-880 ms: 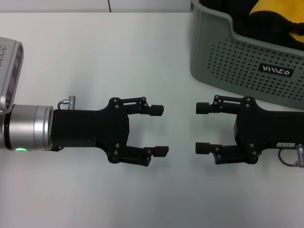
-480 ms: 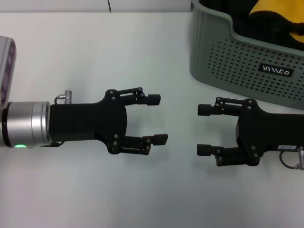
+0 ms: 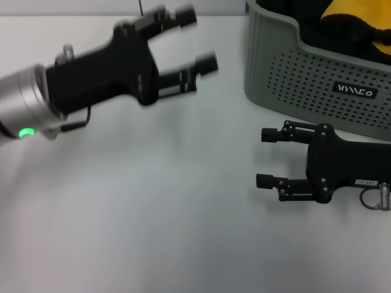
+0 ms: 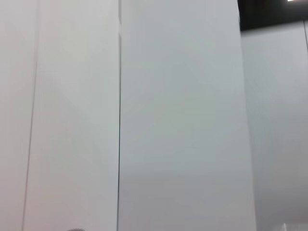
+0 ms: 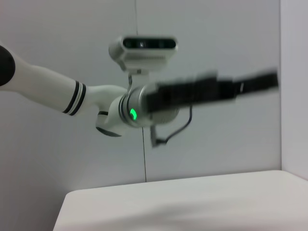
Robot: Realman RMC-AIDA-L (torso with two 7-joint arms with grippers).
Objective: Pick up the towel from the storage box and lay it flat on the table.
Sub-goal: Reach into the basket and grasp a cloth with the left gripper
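Two end effectors are showing spread fingers: the left is hanging above the surface, the right lying low beside the box. Dark cloth is sitting in the box beside a yellow towel; whether it is the green towel cannot be told.

We see a plain white table under everything. The storage box is grey-green, its wall dotted with rows of small dark holes, and it carries a small black label with a white logo. Inside it lies a yellow cloth against something dark (we cannot tell what). Both grippers are black, the left gripper on a silver cuff with a small green light, the right gripper black throughout. The left arm is white with black bands.
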